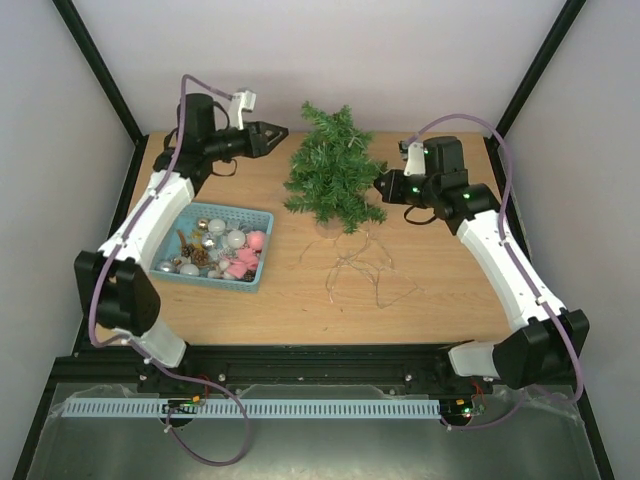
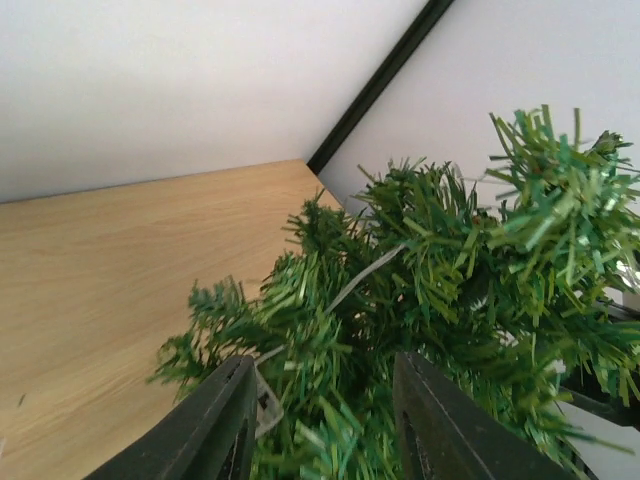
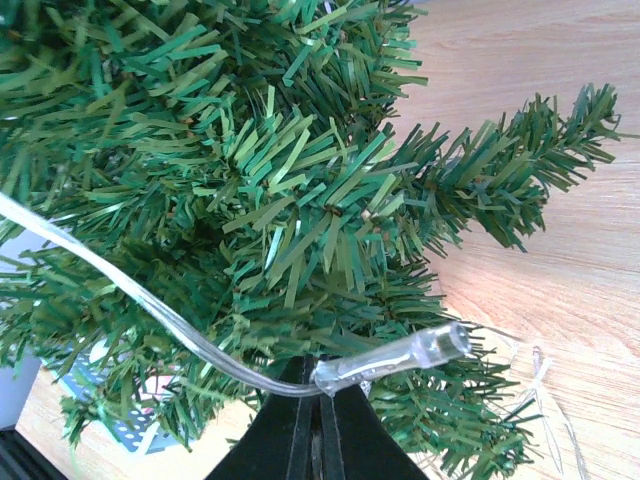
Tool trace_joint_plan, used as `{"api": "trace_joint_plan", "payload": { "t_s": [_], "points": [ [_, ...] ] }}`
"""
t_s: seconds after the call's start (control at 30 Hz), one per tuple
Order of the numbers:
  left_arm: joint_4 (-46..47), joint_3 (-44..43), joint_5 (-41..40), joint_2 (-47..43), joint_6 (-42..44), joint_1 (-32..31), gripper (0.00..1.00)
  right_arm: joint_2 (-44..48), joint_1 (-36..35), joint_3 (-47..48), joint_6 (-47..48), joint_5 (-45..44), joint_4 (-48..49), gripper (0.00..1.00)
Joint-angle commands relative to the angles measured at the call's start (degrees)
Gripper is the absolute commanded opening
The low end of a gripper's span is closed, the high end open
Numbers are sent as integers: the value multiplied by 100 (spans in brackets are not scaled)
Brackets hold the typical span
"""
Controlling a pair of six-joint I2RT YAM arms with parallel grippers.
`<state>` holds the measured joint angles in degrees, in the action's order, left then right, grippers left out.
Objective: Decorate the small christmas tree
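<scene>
Found the tree (image 1: 335, 170) upright at the far middle of the table (image 1: 450, 290). Saw the left pincer (image 2: 325, 372) at its left edge, jaws parted, needles between them. Saw the right pincer (image 1: 383, 185) at its right, clamped on a clear wire (image 3: 150, 310). Noted a basket (image 1: 262, 250) front left.

Left fingers (image 2: 215, 425) apart, right (image 3: 292, 440) seemingly closed

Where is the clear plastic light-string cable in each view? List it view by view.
Top external: clear plastic light-string cable, looped just below the small green bristly christmas tree.
Left wrist: pale strand across the branches, centre.
Right wrist: lower centre, end between the right fingers.
Shared landmark: that tree.
</scene>
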<state>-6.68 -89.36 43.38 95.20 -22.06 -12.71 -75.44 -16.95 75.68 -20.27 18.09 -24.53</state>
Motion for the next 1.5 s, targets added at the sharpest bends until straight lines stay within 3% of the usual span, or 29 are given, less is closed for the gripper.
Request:
{"api": "trace_joint_plan", "payload": {
  "t_s": [0.0, 0.37, 0.6, 0.73, 1.2, 1.47],
  "points": [
    [98, 467, -651, -610, -7, 24, 40, -157, -10, -146, -162, 197, 257, 1],
    [167, 2190, -1492, -1883, -133, -198, 43, -607, -10, -265, -593, 671, 924, 1],
    [660, 3662, -2402, -2939, -363, -1428, 42, -709, -12, -184, -615, 723, 876, 1],
    [1016, 4235, -2645, -3252, -615, -1783, 42, -661, -14, -369, -620, 646, 876, 1],
    [1820, 5013, -3714, -3318, -988, -2236, 42, -706, -138, -515, -781, 791, 1084, 2],
    [1964, 4499, -4170, -2419, -883, -2237, 42, -688, -401, -681, -881, 728, 1234, 2]
  ]
}}
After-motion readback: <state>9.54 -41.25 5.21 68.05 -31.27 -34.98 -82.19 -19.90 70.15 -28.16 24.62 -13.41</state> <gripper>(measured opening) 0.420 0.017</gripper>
